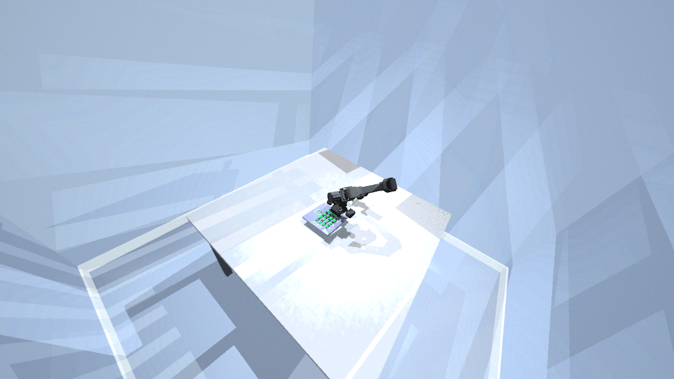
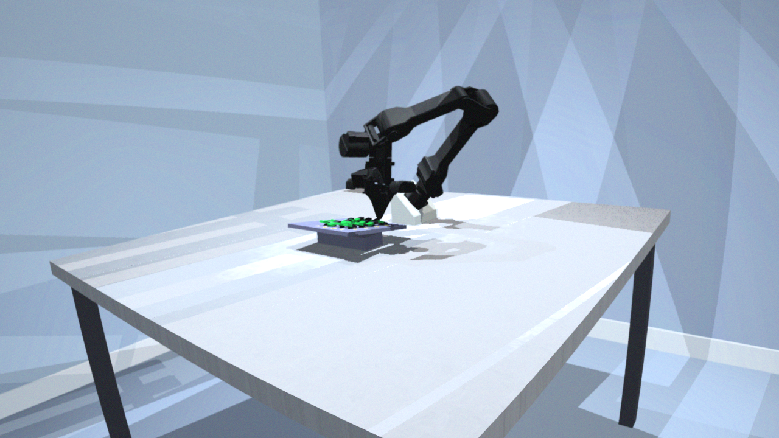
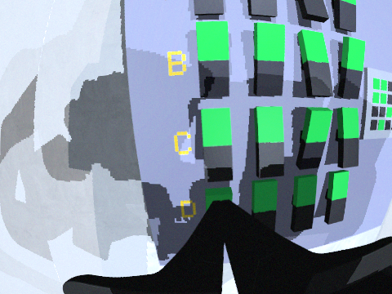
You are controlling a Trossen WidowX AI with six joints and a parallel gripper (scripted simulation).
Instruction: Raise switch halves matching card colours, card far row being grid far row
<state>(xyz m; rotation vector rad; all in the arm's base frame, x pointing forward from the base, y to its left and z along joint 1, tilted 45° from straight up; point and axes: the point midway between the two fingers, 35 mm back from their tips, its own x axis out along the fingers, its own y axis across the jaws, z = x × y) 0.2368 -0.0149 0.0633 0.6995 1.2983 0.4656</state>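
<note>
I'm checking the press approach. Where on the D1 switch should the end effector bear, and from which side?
Not gripped but pressed: the shut end effector comes from straight above onto the raised end of switch D1, since each rocker tips about its middle. Which half of D1 is up is hidden here.
</note>
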